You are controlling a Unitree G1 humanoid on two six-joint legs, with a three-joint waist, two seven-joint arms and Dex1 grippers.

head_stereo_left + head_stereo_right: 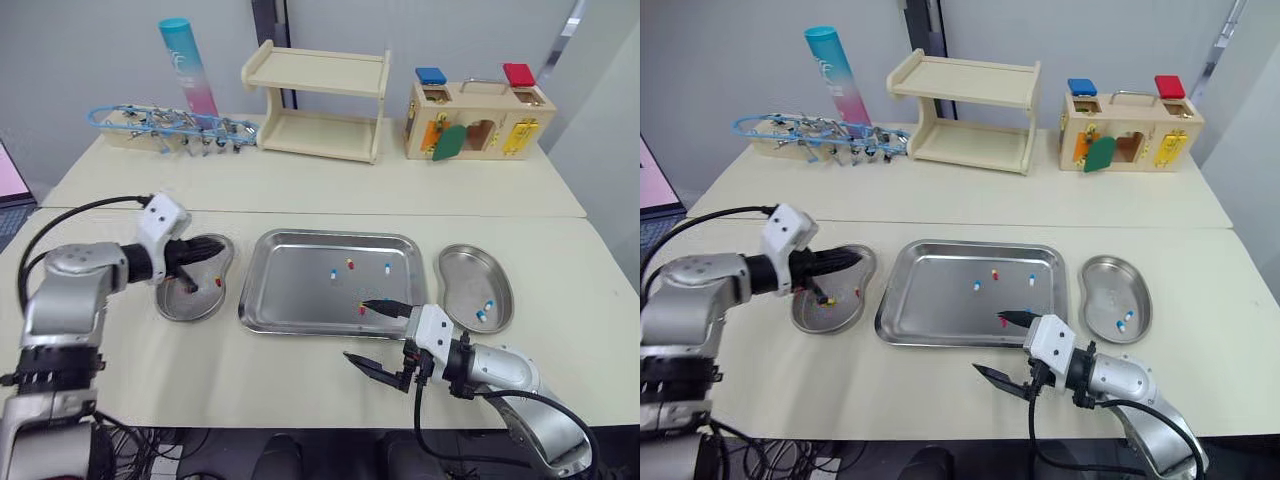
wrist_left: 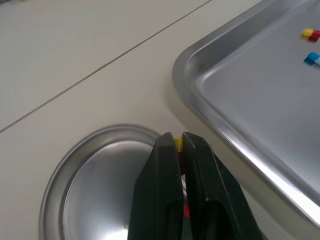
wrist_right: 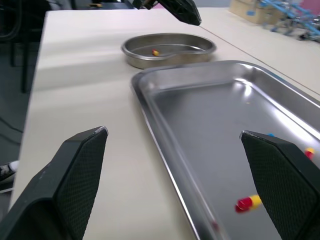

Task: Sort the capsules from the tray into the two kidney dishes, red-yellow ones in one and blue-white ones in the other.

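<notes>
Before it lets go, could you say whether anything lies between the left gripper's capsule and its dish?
Nothing visible does: the left gripper holds the red-yellow capsule directly above the left kidney dish.

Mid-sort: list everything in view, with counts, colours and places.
tray: 1, steel, table centre
red-yellow capsules: 2 in tray, at least 1 in left kidney dish, 1 in left gripper
blue-white capsules: 2 in tray, 2 in right kidney dish
shelf: 1, cream, far side
tube: 1, teal-pink, far left
wire rack: 1, blue, beside tube
latch box: 1, wooden, far right
left gripper: black, shut on capsule, over left dish
right gripper: black, open, tray's near edge
</notes>
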